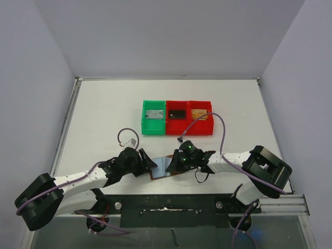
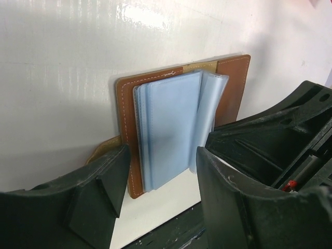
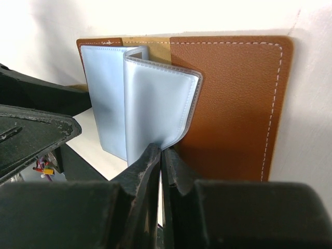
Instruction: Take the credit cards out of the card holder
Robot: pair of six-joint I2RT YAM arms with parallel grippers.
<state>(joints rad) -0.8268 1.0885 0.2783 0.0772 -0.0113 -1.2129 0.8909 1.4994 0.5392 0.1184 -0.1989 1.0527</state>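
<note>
We count one thin brown leather-like bifold card holder (image 1: 162,168). Its pale blue-grey plastic sleeves (image 2: 168,129) are several, but they overlap and we cannot settle the exact number. We count three small open plastic bins: one green bin (image 1: 144,117) and two red bins, the middle one (image 1: 177,128) and the right-hand one (image 1: 201,128). Each holds one flat rectangular card, so we make it three credit cards: one silver-grey (image 1: 153,114), one dark (image 1: 178,113), one gold-yellow (image 1: 198,113). We count two white-and-black robot arms, each with one two-finger gripper: the left gripper (image 1: 151,163) and the right gripper (image 1: 171,166).
</note>
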